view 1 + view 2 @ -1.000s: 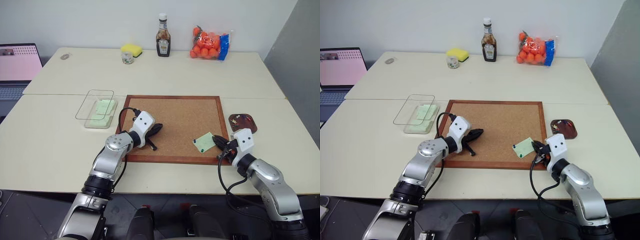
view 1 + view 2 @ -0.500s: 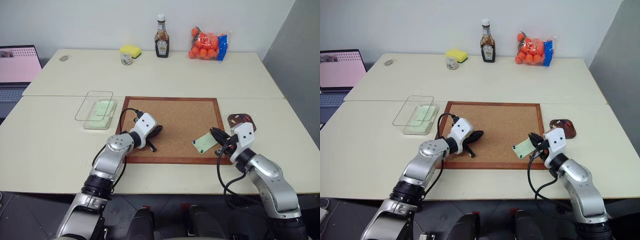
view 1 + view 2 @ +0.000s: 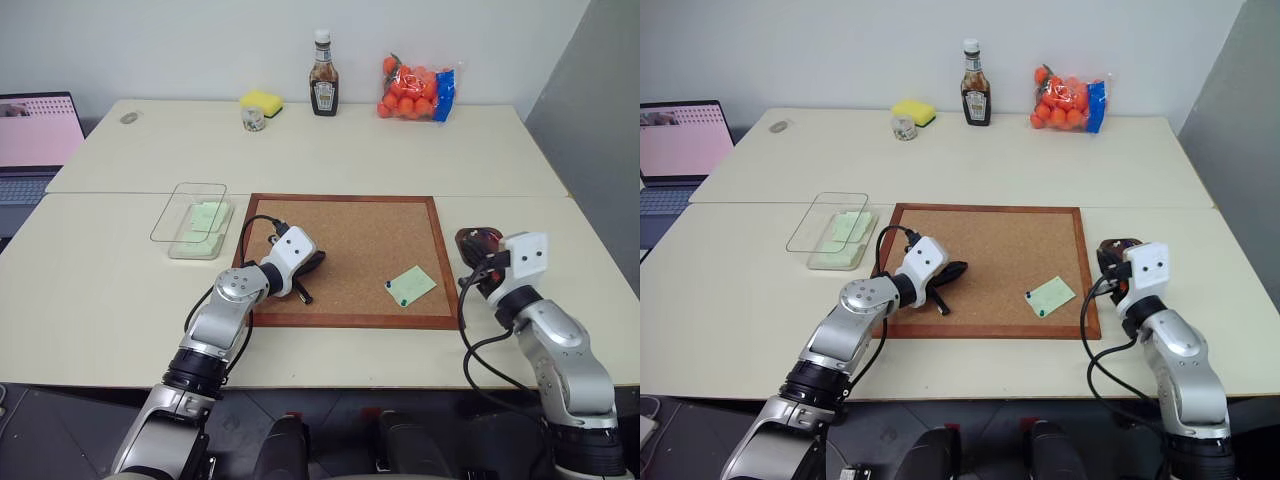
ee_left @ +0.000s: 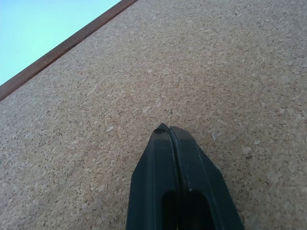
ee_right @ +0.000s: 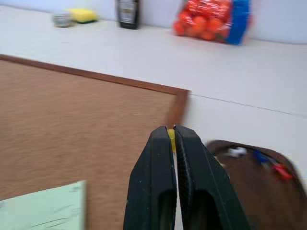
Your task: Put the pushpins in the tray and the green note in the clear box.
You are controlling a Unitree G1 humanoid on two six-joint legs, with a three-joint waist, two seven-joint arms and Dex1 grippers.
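Observation:
My right gripper [image 5: 170,130] is shut on a yellow pushpin [image 5: 171,136] and hovers beside the corkboard's right edge, just short of the brown tray [image 3: 482,238]. The tray [image 5: 249,177] holds a few coloured pins. The green note [image 3: 413,284] lies on the corkboard [image 3: 345,230] with a dark pushpin [image 3: 402,298] in its near corner and a tiny one [image 3: 388,284] at its left corner. My left gripper [image 3: 316,259] is shut with nothing in it, its fingertips [image 4: 169,132] low over the cork. The clear box [image 3: 200,232] sits left of the board with pale green paper inside.
The box's lid [image 3: 187,208] leans open on its left side. At the table's far edge stand a sauce bottle [image 3: 323,72], a bag of oranges [image 3: 415,88], a yellow sponge [image 3: 262,99] and a small jar [image 3: 254,117]. A laptop [image 3: 35,130] sits far left.
My right gripper has left the note's edge, risen and swung right to the tray with the yellow pin. The note now lies flat. The left arm has stayed put.

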